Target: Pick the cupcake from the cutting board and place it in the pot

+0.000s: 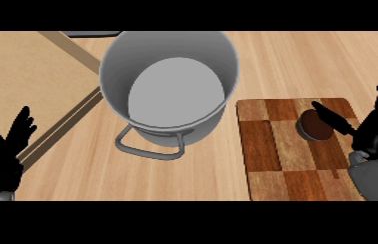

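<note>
A brown cupcake (316, 127) lies on the checkered wooden cutting board (275, 153) at the right. My right hand (359, 133) sits at the board's right edge. Its thumb (332, 117) stretches over the cupcake's top and right side, fingers not closed round it. A large grey pot (171, 88) with a loop handle (145, 149) stands left of the board, its inside bare. My left hand (13, 143) rests open at the left edge, fingers up.
A lighter wooden panel (37, 83) with a raised strip edge lies at the left behind the pot. A dark grey object (92, 34) shows at the top left. Bare counter (88, 173) spreads in front of the pot.
</note>
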Tool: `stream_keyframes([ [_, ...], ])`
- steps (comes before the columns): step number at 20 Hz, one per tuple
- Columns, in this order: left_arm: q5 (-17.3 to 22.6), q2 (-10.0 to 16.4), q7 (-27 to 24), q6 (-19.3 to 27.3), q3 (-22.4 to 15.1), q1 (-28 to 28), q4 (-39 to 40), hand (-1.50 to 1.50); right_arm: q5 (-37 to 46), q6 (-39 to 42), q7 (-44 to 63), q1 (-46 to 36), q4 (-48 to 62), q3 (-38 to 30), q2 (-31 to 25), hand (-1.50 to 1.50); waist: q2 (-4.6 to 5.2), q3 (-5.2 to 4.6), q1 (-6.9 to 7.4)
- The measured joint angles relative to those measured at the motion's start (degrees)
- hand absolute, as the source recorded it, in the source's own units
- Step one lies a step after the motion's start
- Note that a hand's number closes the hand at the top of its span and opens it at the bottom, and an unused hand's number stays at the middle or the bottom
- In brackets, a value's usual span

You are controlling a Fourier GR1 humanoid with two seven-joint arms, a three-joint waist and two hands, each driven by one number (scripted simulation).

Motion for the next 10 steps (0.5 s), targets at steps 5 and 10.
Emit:
stream_keyframes([
  [5,-0.48,0.08,1.71,1.47,-0.53,0.35,-1.79,0.00,2.95,11.89,14.25,-2.70,-1.10,4.04,-2.65,-1.50,-0.19,-0.08,-0.06],
  [10,-0.89,0.15,3.38,2.51,-1.35,-0.07,-3.09,0.00,2.11,25.88,28.78,-8.63,-5.07,7.62,-2.59,-1.50,-0.25,0.09,0.50],
])
